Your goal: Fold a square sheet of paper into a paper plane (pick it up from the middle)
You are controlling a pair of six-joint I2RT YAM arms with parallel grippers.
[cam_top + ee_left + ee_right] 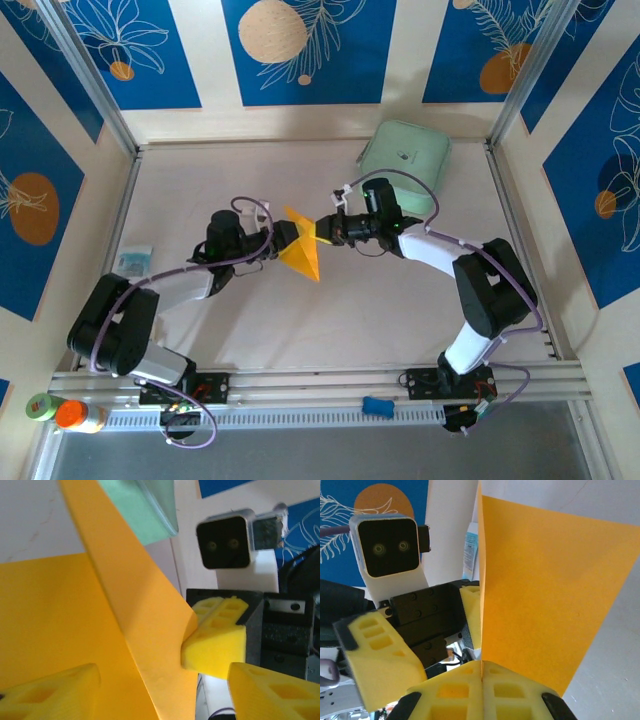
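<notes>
My right gripper (481, 672) is pinched shut on the lower edge of the orange-yellow paper (303, 250), which stands creased and upright between the two arms, just left of center in the top view. My left gripper (165, 682) faces it with jaws spread, and the paper runs between its fingers (50, 692) unclamped. The mint-green case (405, 160) lies on the table (380, 310) at upper right.

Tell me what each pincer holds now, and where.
Right pincer pinches the orange paper sheet by one edge; left pincer straddles it open, holding nothing.
</notes>
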